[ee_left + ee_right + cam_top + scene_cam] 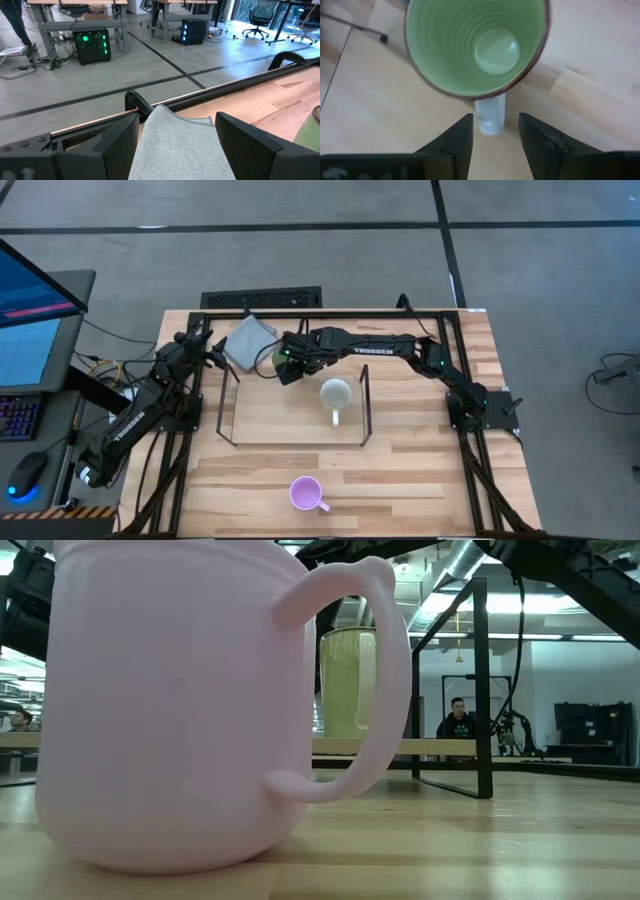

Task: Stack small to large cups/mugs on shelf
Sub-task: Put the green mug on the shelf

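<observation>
An olive green mug (pixel 272 361) (pixel 475 45) stands upright at the far left corner of the wire shelf (pixel 363 408). My right gripper (pixel 284 370) (pixel 495 117) hangs over it, open and pointing steeply down. Its fingertips stand on either side of the mug's handle (pixel 490 122), and bare table shows between the handle and one finger. A cream-white mug (pixel 335 394) stands inside the shelf. The purple mug (pixel 306 493) (pixel 170 710) stands near the table's front edge. My left gripper (pixel 214 352) (pixel 177 117) waits open at the far left.
A grey folded cloth (pixel 248 340) (pixel 175 145) lies at the far edge, just ahead of my left gripper and beside the green mug. The shelf's upright end (pixel 483 690) rises on the right. Bare wood lies between the shelf and the purple mug.
</observation>
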